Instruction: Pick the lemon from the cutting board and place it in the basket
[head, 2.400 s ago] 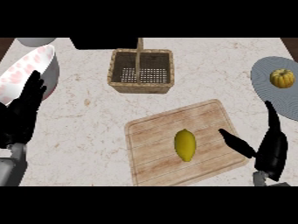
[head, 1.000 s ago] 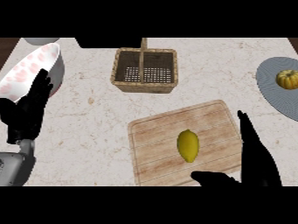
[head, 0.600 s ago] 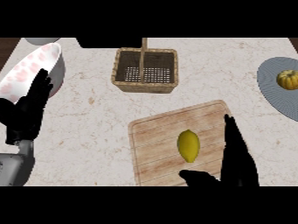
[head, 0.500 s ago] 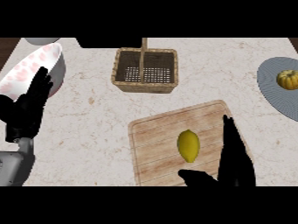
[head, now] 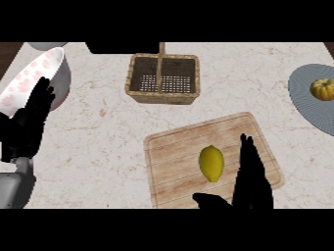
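Observation:
A yellow lemon (head: pixel 212 163) lies lengthwise in the middle of the wooden cutting board (head: pixel 171 150). My right hand (head: pixel 250 181) stands over the board's near right part, just right of the lemon, open with fingers straight and thumb out toward the left under the lemon. It does not touch the fruit. The wicker basket (head: pixel 163 93) with a handle sits beyond the board, toward the counter's back. My left hand (head: pixel 22 128) rests open at the left edge, fingers up.
A white bowl with pink spots (head: pixel 34 79) stands at the back left, behind my left hand. On the right edge a grey plate (head: pixel 315 109) carries a small orange pumpkin (head: pixel 325 89). A dark object sits behind the basket.
My right hand has slid left over the cutting board, closing in on the lemon's right side. The left hand has stayed almost still. The lemon has not moved.

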